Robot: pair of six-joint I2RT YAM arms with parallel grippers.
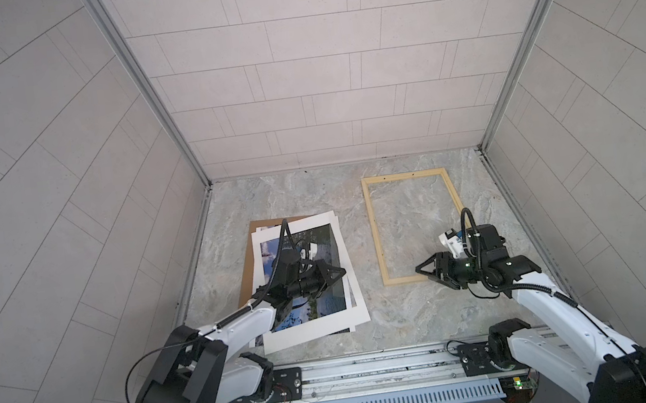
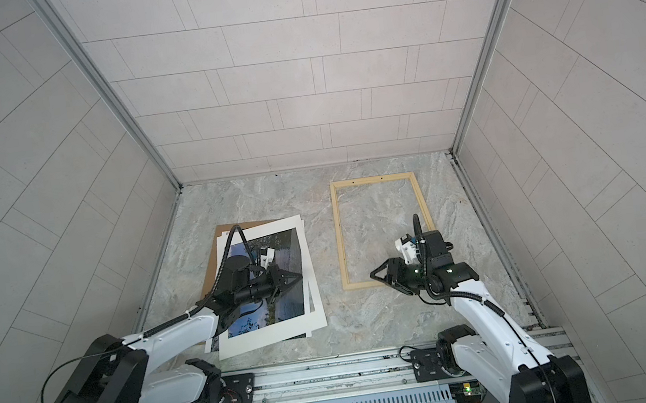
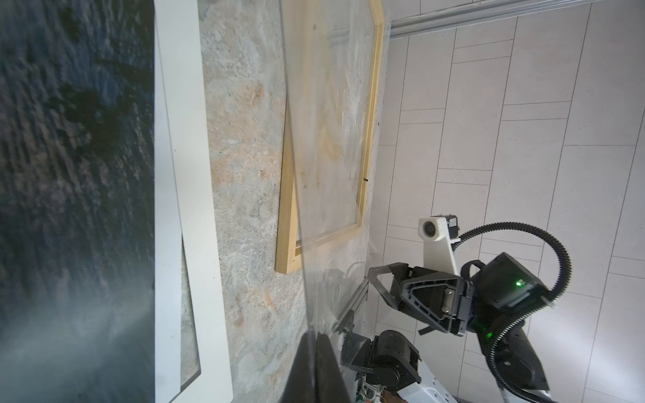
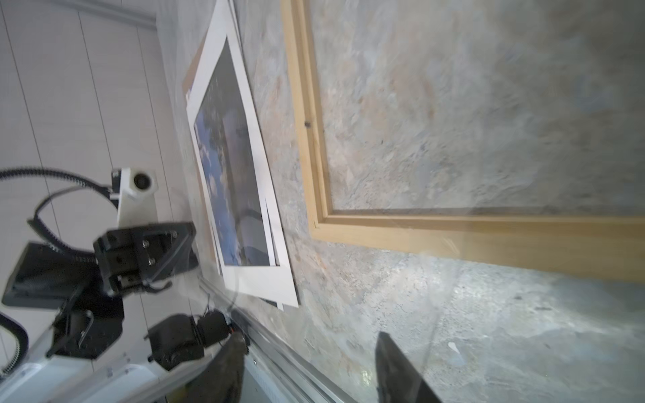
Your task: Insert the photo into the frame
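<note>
The photo, blue sky and rippled water, lies face up at the left, partly under the left arm. A white mat lies askew over it. The pale wood frame lies flat at the right with bare table inside it. My left gripper hovers over the photo's right edge. It is shut on the edge of a clear, nearly invisible sheet that reaches toward the frame. My right gripper is open near the frame's front left corner.
A brown backing board pokes out under the photo stack at its left and far edges. Tiled walls close in on three sides. A metal rail carrying both arm bases runs along the front edge.
</note>
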